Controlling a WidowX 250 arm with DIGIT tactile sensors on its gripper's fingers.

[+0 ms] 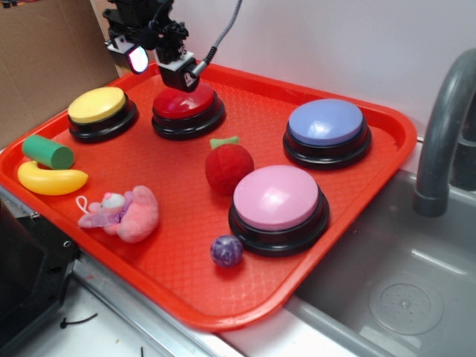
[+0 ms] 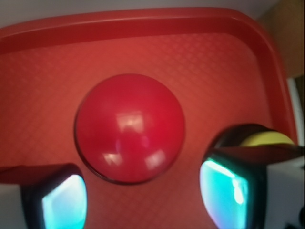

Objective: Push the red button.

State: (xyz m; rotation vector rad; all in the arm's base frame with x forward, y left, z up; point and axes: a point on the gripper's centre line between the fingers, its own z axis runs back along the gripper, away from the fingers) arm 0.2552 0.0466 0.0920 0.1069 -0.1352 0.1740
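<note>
The red button (image 1: 187, 104), a glossy dark-red dome on a black base, sits at the back of the red tray (image 1: 387, 149), second from the left. In the wrist view the red button (image 2: 129, 126) fills the middle of the frame. My gripper (image 1: 160, 67) hovers low over the button's back-left part, open, with nothing between its fingers. Seen from the wrist, the gripper (image 2: 145, 195) has its two glowing cyan pads (image 2: 64, 202) spread wide, just past the dome's near edge. Whether a finger touches the dome cannot be told.
A yellow button (image 1: 100, 108) stands left of the red one. A blue button (image 1: 327, 123) and a pink button (image 1: 277, 197) lie to the right. A red plush ball (image 1: 228, 165), purple ball (image 1: 226, 251), pink plush toy (image 1: 123, 212), banana (image 1: 50, 178) and green cylinder (image 1: 47, 151) share the tray. A grey faucet (image 1: 442, 134) rises at the right.
</note>
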